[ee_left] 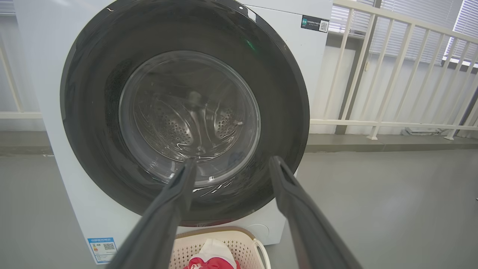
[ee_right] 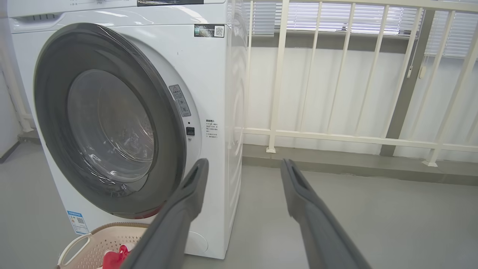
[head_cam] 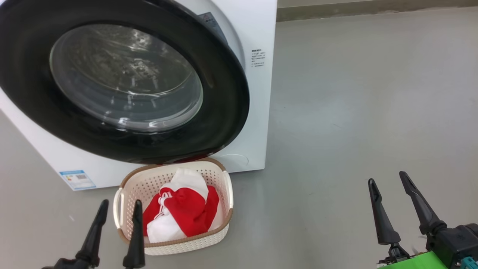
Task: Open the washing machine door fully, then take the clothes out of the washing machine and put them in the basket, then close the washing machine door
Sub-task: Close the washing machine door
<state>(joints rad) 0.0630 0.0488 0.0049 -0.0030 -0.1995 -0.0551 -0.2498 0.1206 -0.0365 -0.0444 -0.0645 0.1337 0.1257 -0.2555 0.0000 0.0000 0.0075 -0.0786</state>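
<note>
Red-and-white clothes (head_cam: pixel 183 209) lie bundled in the basket (head_cam: pixel 186 247), which sits on the grey floor (head_cam: pixel 354 112) at 6 o'clock from the washing machine door (head_cam: pixel 123 80), its far rim tucked just under the door's lower edge. The unloading part of the job looks done: through the glass the steel drum appears bare. The door is swung most of the way across the front of the washing machine (head_cam: pixel 257 112). In the right wrist view, however, its 3 o'clock edge stands off the white panel and the latch slot (ee_right: pixel 190 131) shows beside it, so it seems unlatched. Pushing it home is likely all that remains. Left gripper (head_cam: pixel 121 204), at 7 o'clock in the head view just beside the basket's near-left corner, has its fingers spread wide and holds nothing. Right gripper (head_cam: pixel 387 178), at 4 o'clock and well apart from basket and machine, is likewise spread wide and empty.
</note>
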